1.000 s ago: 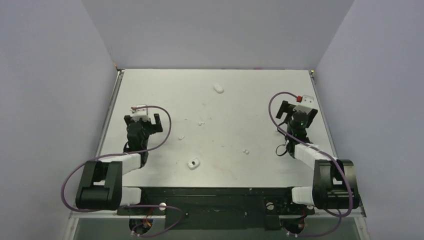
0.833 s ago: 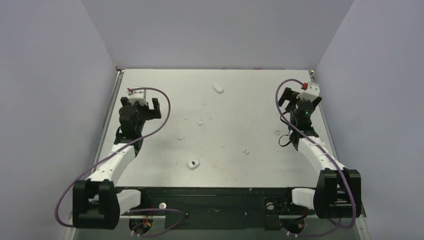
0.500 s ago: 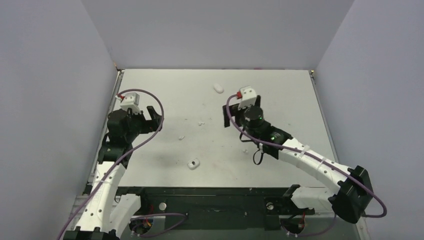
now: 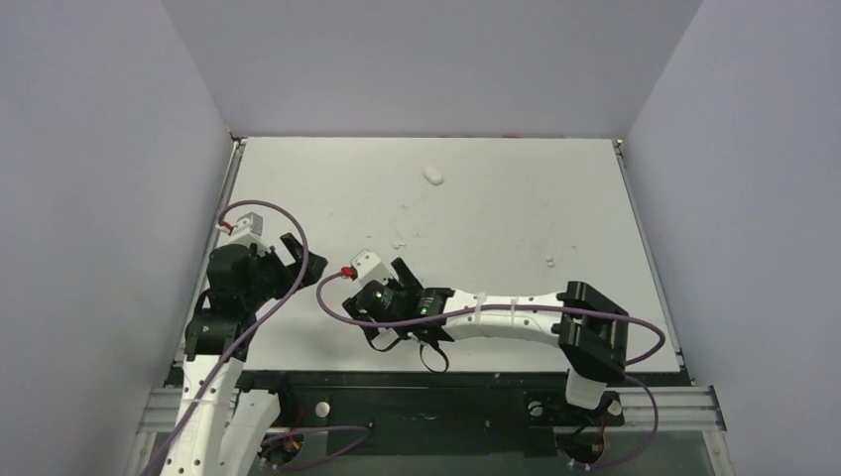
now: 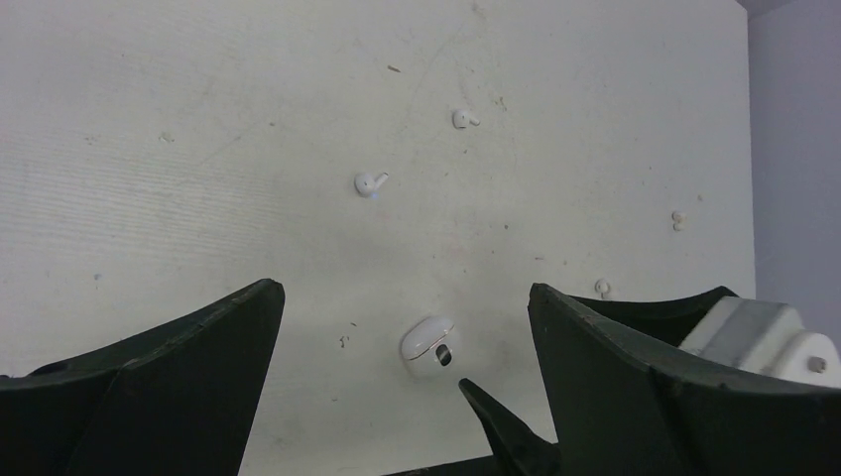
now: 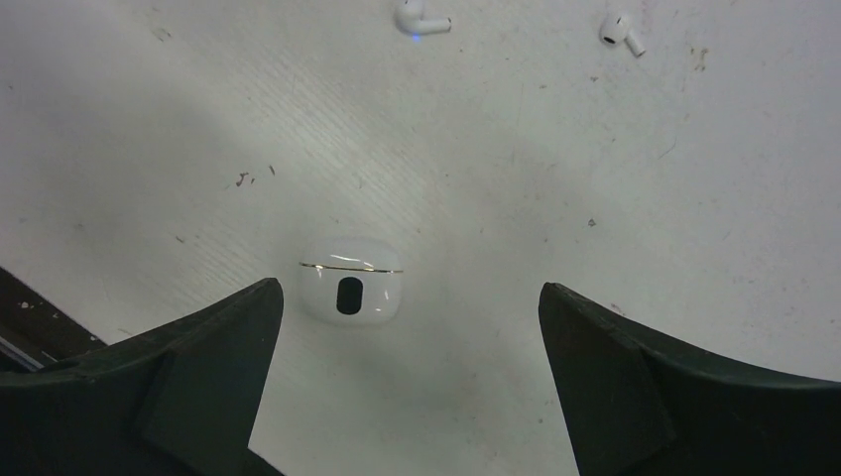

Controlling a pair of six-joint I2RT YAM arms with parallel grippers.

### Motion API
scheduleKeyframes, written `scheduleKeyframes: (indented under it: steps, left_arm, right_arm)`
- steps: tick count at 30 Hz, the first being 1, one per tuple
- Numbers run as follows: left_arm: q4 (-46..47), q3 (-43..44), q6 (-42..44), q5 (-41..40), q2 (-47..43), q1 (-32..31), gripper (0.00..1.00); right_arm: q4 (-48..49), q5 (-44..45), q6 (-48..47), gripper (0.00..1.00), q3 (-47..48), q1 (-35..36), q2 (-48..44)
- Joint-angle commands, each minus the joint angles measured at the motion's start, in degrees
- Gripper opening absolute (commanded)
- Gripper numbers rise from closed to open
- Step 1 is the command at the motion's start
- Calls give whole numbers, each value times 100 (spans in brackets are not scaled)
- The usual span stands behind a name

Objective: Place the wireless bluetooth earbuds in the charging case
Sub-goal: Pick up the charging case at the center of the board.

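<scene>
I can't read any words, numbers or brand names in any of the views. The charging case [image 6: 349,293] has only a small dark oval on its front, with no letters on it.
</scene>
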Motion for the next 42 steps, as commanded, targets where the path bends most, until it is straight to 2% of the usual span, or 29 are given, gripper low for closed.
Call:
scheduleKeyframes:
  steps: [1, 15, 17, 20, 24, 33, 37, 39, 42]
  left_arm:
    - [-22, 25, -145, -81, -52, 59, 94]
    - [240, -47, -86, 19, -59, 62, 93]
    - [243, -37, -62, 27, -72, 67, 93]
    - [275, -45, -60, 56, -67, 68, 92]
    - [312, -23, -70, 85, -54, 68, 92]
    - [410, -7, -78, 67, -56, 68, 92]
    - [403, -9, -81, 76, -55, 68, 92]
    - [398, 11, -73, 69, -58, 68, 92]
    - [392, 28, -71, 53, -72, 69, 92]
  right_arm:
    - [-427, -50, 390, 99, 596, -75, 433]
    - [-589, -1090, 520, 99, 908, -195, 1386]
    - [-593, -1067, 573, 97, 864, -221, 1450]
    - [-594, -1119, 592, 84, 840, -268, 1553]
    - [-587, -1172, 661, 74, 735, -286, 1556]
    - [-459, -1189, 737, 72, 501, -297, 1685]
    - [-425, -1248, 704, 64, 537, -351, 1785]
    - [-407, -1286, 704, 54, 524, -368, 1788]
    - [-406, -1293, 711, 48, 460, -372, 1704]
